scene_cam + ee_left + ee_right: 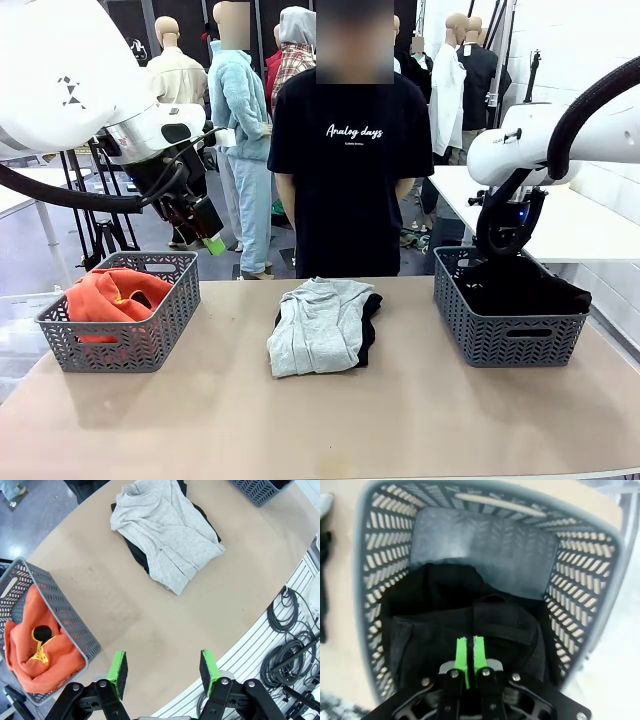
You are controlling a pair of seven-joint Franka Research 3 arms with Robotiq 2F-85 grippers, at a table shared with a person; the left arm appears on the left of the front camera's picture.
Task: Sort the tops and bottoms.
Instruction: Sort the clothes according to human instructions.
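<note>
My right tool (470,641), jaws together, is hanging over the black bottoms (445,605) in the right basket (585,580), their bin. My left tool (162,655), jaws apart, is hovering ready for the grey top (170,535) on the tabletop (150,615).

orange top (110,295) left, grey top (318,330) folded centre, black bottoms (525,290) right.

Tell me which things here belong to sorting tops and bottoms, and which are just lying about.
Job: orange top in the left basket; grey top, centre; black bottom under it; second black bottom in the right basket.
Lying about: coiled cables; the person's lettered black T-shirt, being worn.
</note>
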